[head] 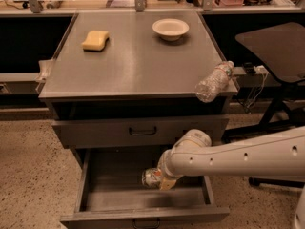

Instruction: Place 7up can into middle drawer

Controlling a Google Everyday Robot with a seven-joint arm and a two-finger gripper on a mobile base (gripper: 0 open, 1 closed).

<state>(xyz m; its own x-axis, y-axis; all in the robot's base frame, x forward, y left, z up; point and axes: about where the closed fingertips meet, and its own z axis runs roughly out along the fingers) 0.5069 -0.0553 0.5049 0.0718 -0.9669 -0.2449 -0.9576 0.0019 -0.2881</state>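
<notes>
Big grey cabinet takes up most of the shot, and the white robot arm comes in from the right and dips down in front of it. The middle drawer is pulled right out toward the near side, which is what lets the arm get inside. The upper drawer above it is closed, so it isn't in the way.

On the top there's a clear plastic bottle lying over the near right corner, a white bowl at the far side and a yellow sponge far left. None of them look like part of this job.

The 7up can is on its side inside the open drawer, right of middle, low over the grey floor. The gripper is down in the drawer too, clamped on the can from the right. I'd say it's lowered and about ready to let go, though I can't tell if the can is touching the floor.
</notes>
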